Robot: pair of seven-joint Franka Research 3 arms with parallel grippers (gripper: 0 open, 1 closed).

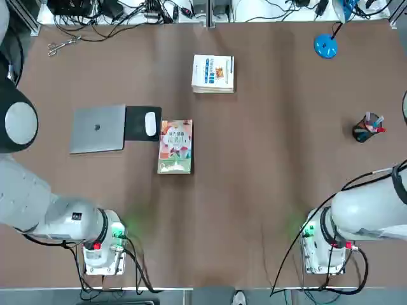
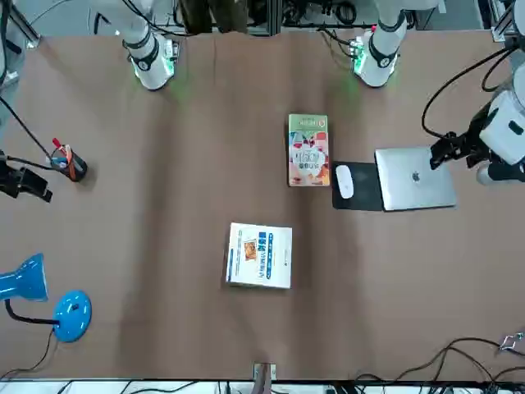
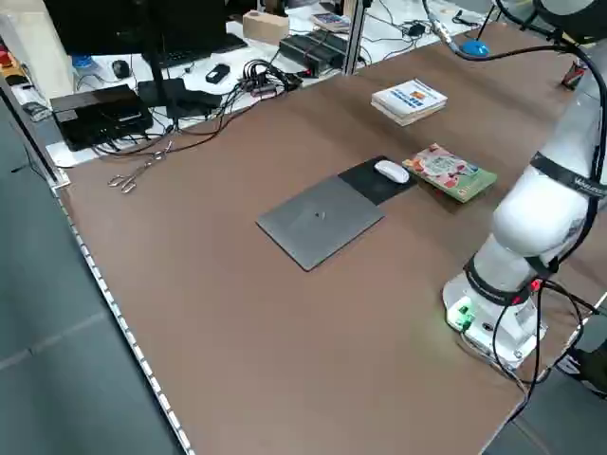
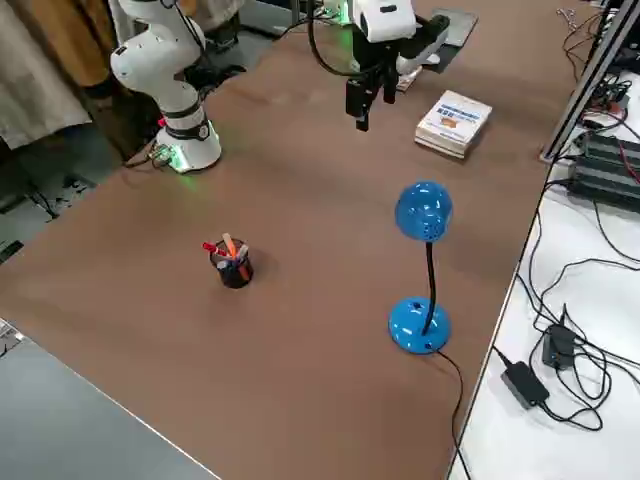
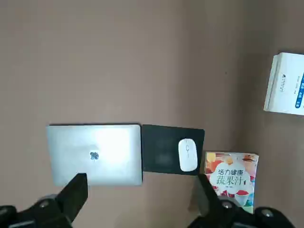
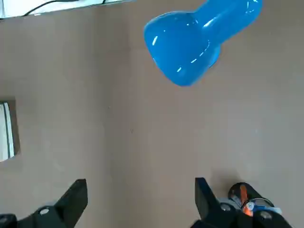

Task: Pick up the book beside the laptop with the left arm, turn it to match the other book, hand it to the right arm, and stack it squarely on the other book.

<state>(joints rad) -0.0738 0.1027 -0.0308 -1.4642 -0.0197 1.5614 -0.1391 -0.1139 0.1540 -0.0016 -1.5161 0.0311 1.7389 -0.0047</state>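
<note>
The book (image 1: 175, 146), cream with fruit art and a green band, lies flat just right of the black mouse pad (image 1: 142, 122) beside the closed silver laptop (image 1: 96, 129). The other book (image 1: 213, 73), white with blue print, lies farther back near the table's middle and is turned differently from the book. My left gripper (image 5: 142, 202) hovers open and empty above the table on the near side of the laptop (image 5: 95, 154), its fingers (image 5: 76, 192) spread wide. My right gripper (image 6: 141, 204) hangs open and empty at the far right, near the pen cup.
A white mouse (image 1: 151, 124) rests on the mouse pad. A blue desk lamp (image 1: 325, 46) stands at the back right, and a pen cup (image 1: 365, 129) at the right. Scissors (image 1: 62, 44) lie back left, with cables beyond the far edge.
</note>
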